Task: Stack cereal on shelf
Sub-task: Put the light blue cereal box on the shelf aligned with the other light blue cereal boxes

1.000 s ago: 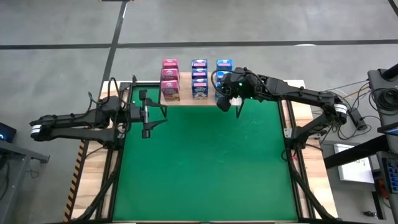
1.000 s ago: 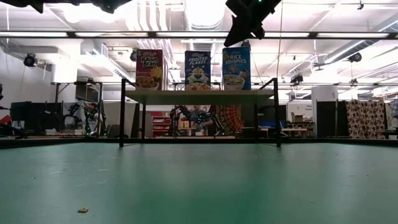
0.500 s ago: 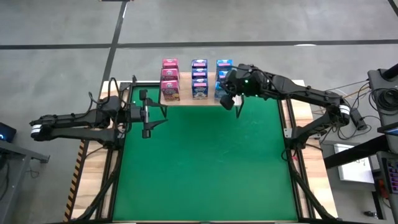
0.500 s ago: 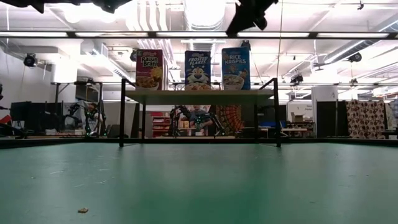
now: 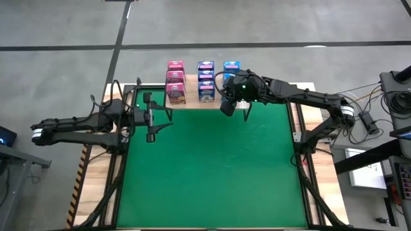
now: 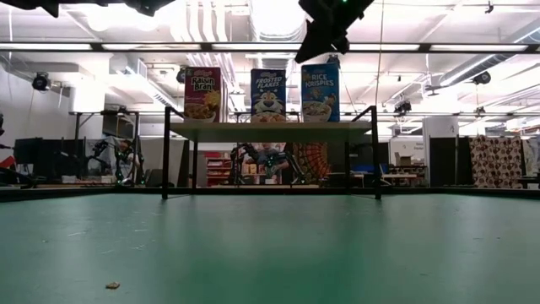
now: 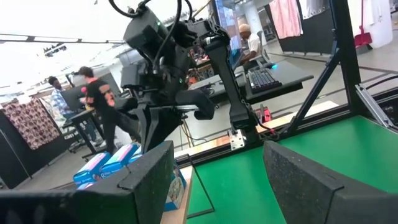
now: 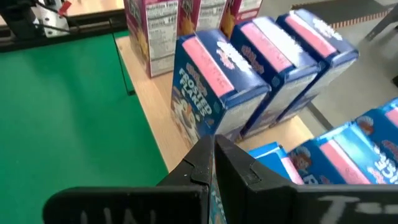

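Observation:
The light-wood shelf (image 5: pixel 192 102) stands at the far edge of the green mat (image 5: pixel 205 167). The cereal stands on it in three rows: pink boxes (image 5: pixel 175 80) on the left, blue Frosted Flakes boxes (image 8: pixel 211 81) in the middle and blue Rice Krispies boxes (image 6: pixel 321 91) on the right. My right gripper (image 8: pixel 212 155) is shut and slants down over the near end of the right-hand row, its tip (image 6: pixel 300 57) just above the boxes' tops. Left of the shelf, my left gripper (image 5: pixel 164 118) waits open and level, with nothing between its fingers (image 7: pixel 298 180).
The shelf's thin black legs (image 6: pixel 166 152) rise from the mat, with open room beneath the plank. A small crumb (image 6: pixel 112 285) lies on the near mat. Bare wooden table strips (image 5: pixel 307 128) flank the mat. People (image 7: pixel 99 106) stand in the room beyond.
My right gripper, shut throughout, has risen a little over the right-hand row and come back down, ending slightly toward the table's left. The boxes have not moved.

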